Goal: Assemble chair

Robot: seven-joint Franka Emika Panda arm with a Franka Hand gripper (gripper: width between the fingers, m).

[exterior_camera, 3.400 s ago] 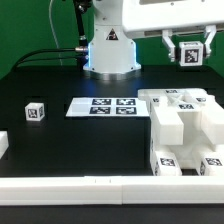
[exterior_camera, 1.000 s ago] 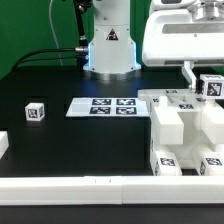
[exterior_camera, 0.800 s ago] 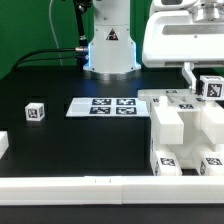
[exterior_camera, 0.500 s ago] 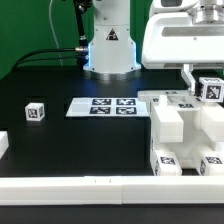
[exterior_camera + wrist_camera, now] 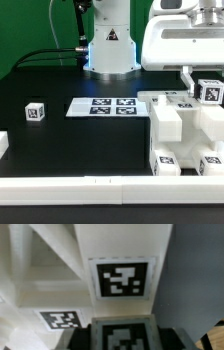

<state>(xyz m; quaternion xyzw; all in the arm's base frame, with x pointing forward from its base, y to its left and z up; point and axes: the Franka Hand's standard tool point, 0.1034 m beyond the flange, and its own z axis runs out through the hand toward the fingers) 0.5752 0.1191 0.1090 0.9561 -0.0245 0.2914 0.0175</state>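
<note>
The partly built chair [image 5: 185,125] is a cluster of glossy white blocks with square tags at the exterior view's right. My gripper [image 5: 207,88] hangs just above its far right part, shut on a small white tagged part [image 5: 211,93]. One dark finger [image 5: 187,76] shows beside that part. In the wrist view the held part [image 5: 125,336] sits between my gripper's [image 5: 125,339] dark fingers, close over a white tagged bar of the chair [image 5: 122,277]. A small loose tagged cube [image 5: 35,111] lies far off at the exterior view's left.
The marker board [image 5: 103,106] lies flat in the middle of the black table. A long white rail [image 5: 70,186] runs along the front edge. A white piece [image 5: 3,145] sits at the left edge. The robot base [image 5: 110,50] stands behind.
My gripper has come down and to the exterior view's right with the small tagged part, from high over the chair to just above it. In the last second it sank only slightly.
</note>
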